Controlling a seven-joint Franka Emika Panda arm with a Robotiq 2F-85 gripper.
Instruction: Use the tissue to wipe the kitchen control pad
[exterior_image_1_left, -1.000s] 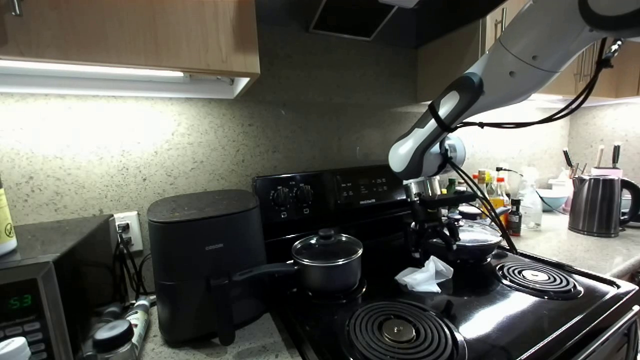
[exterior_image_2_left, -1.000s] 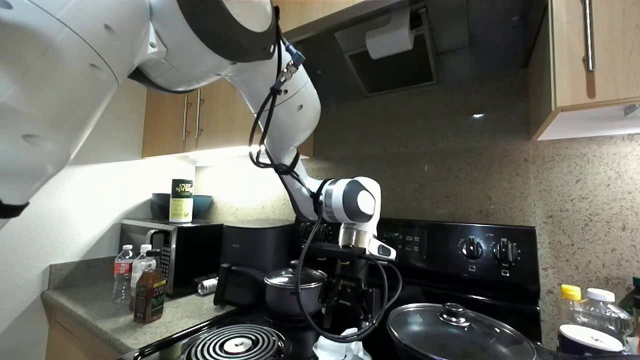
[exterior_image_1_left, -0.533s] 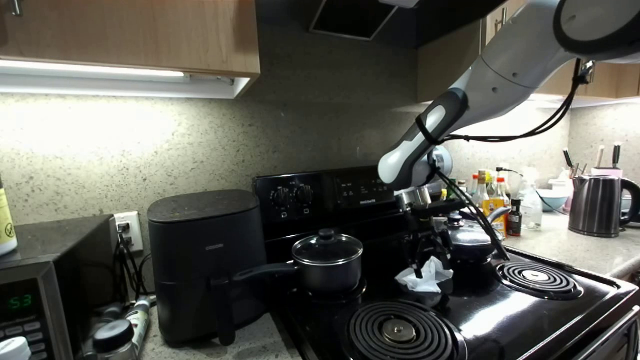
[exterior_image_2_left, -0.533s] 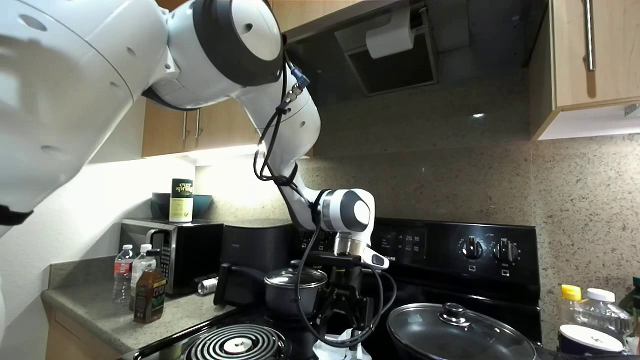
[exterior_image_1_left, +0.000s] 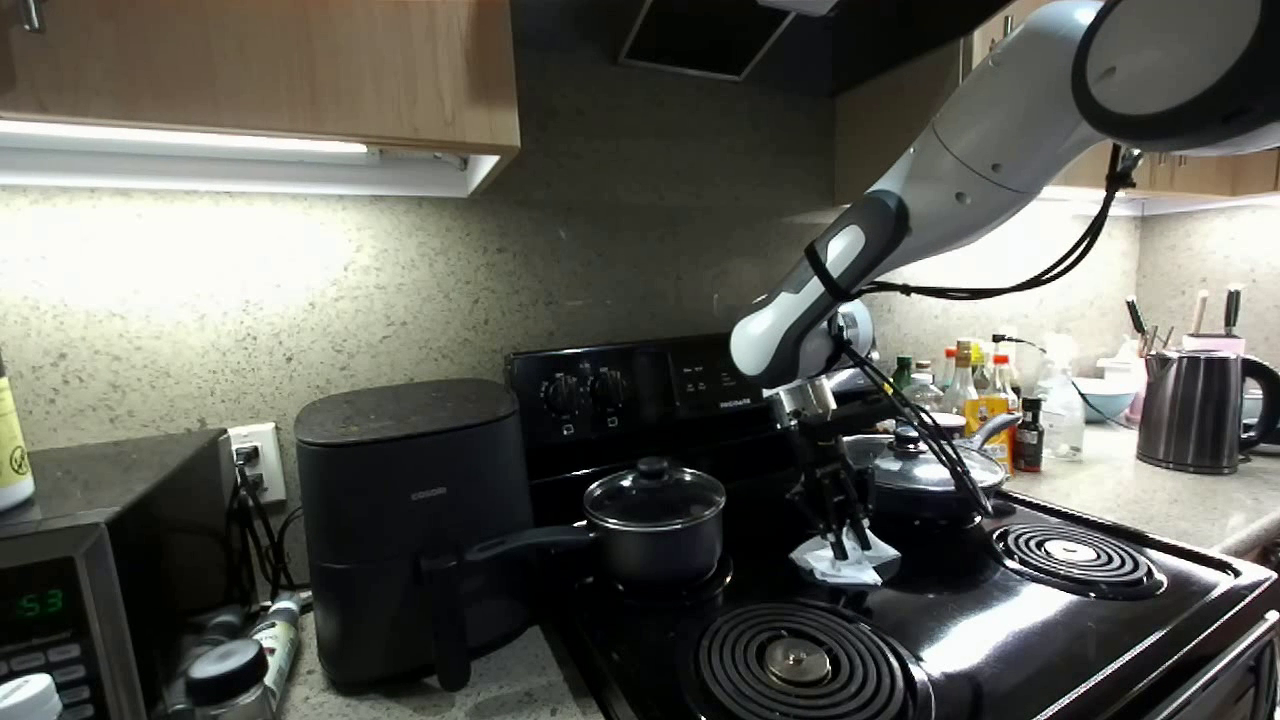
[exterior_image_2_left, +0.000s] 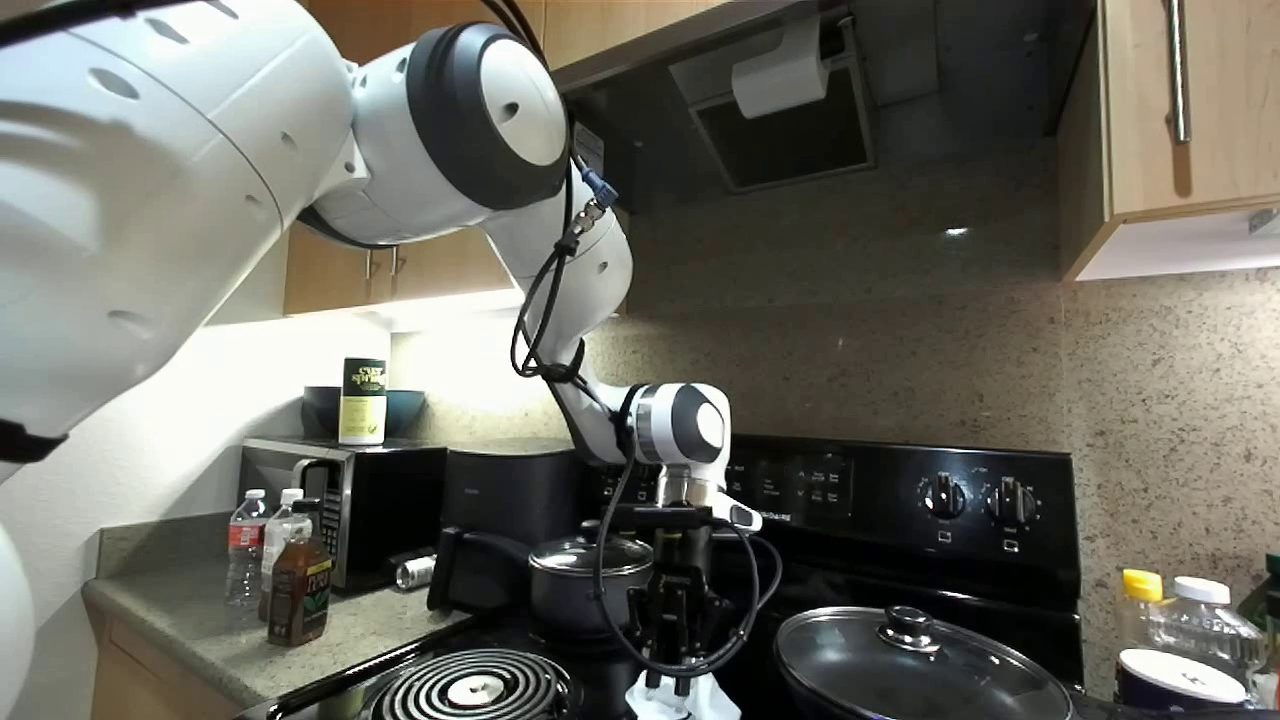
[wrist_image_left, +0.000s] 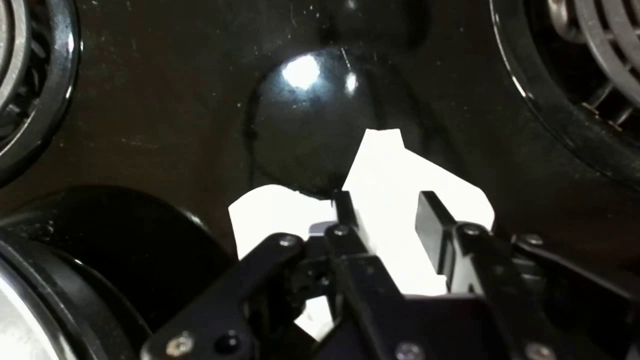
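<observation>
My claw (wrist_image_left: 387, 210) is low in the wrist view, its fingers apart with the white tissue (wrist_image_left: 384, 225) showing between them, on the black stovetop (wrist_image_left: 170, 110). The control pad (exterior_image_1_left: 640, 400) stands mid-frame in an exterior view, partly behind my arm (exterior_image_1_left: 965, 175).

In both exterior views the white arm (exterior_image_2_left: 575, 250) bends at a dark-ringed joint (exterior_image_2_left: 525, 90), and the forearm (exterior_image_1_left: 965, 180) slopes down from there to a rounded wrist (exterior_image_2_left: 690, 425). Below the wrist a silver collar (exterior_image_1_left: 806, 400) carries the black claw (exterior_image_1_left: 853, 548), which points downward and, in an exterior view, leans a little. The wrist view shows its two fingers (wrist_image_left: 345, 212) standing part-way apart, a gap between their tips and the grey inner face of a pad (wrist_image_left: 427, 225) in sight. Black cables (exterior_image_1_left: 950, 293) are strapped to the forearm
</observation>
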